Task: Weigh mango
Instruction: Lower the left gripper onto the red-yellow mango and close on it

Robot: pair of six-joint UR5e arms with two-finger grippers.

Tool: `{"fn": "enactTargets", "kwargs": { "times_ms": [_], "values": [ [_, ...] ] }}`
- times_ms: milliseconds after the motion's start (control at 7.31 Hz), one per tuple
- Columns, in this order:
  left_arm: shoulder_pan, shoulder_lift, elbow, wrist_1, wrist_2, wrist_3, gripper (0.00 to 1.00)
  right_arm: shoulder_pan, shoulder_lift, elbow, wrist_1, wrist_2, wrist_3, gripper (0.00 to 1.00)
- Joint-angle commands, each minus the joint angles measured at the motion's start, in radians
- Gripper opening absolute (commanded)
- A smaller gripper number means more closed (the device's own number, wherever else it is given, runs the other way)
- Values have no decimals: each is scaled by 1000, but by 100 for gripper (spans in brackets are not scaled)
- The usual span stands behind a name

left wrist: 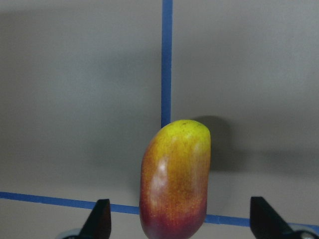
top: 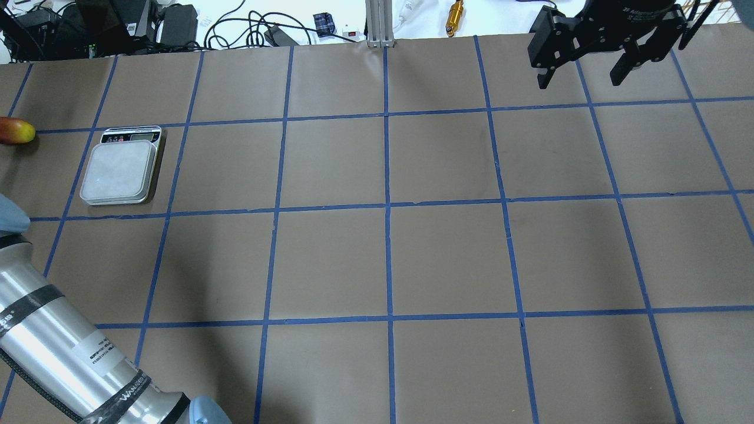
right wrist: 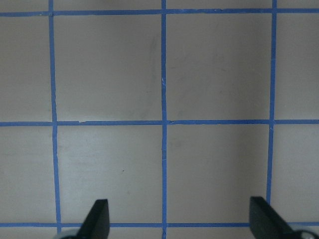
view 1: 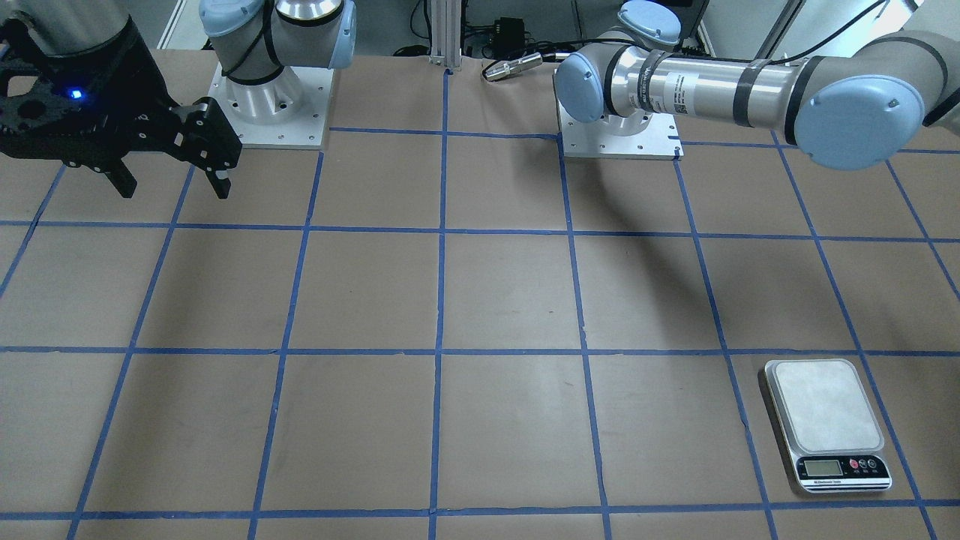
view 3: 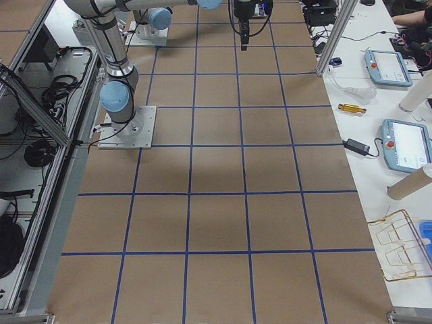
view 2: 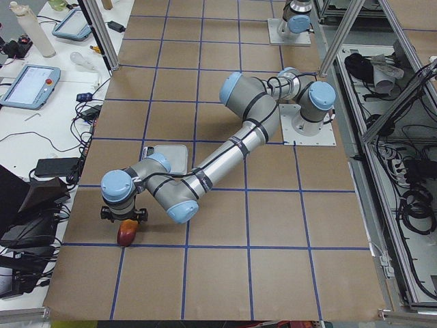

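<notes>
The mango, yellow at its far end and red at its near end, lies on the brown table across a blue tape line. My left gripper is open just above it, with one finger on each side and neither touching it. The mango also shows at the far left edge of the overhead view and under the near arm's wrist in the exterior left view. The silver scale stands beside it with a bare platform. My right gripper is open and empty, raised over the far right of the table.
The table is brown paper marked with a blue tape grid. The two arm bases stand at the robot's edge. An aluminium post, cables and a brass tool lie beyond the far edge. My left arm stretches over the near left corner.
</notes>
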Motion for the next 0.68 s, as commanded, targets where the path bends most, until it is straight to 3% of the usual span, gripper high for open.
{"fn": "enactTargets", "kwargs": {
  "times_ms": [0,547],
  "values": [
    [18,-38,24,1,-33,29,98,0,1,0,0,0,0,100],
    [24,-75,33,4,-61,55,98,0,1,0,0,0,0,100]
  ]
}}
